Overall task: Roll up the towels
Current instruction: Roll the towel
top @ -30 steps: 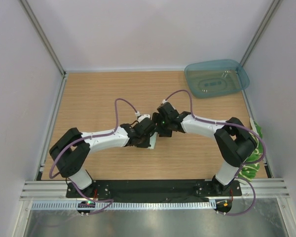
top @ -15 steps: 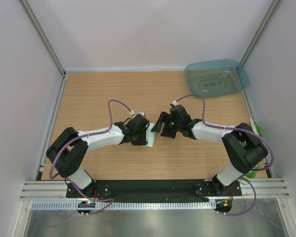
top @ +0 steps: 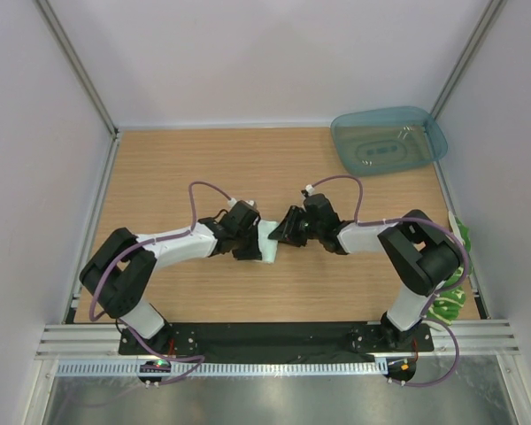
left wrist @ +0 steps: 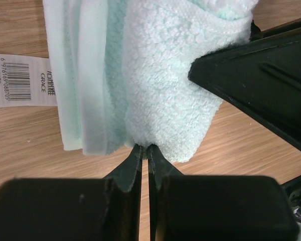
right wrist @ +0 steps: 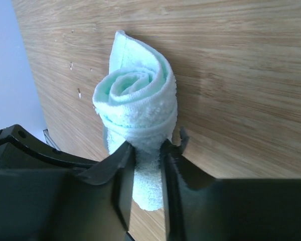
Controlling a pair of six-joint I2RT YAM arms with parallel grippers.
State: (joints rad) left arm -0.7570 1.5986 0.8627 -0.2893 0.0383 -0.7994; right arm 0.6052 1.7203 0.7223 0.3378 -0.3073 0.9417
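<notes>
two grippers are meeting at the mint towel [top: 267, 241] in the middle of the table [top: 159, 177]: my right gripper [right wrist: 146, 147] is pinching one end of the roll, i judge to keep the coil from springing open, while my left gripper [left wrist: 144, 149], fingers pressed together, is touching the loose layers at the other side, whether catching cloth i cannot tell; the green towel [top: 458, 266] is waiting at the right edge; half a second back my right jaws were standing wide and apart from the roll
</notes>
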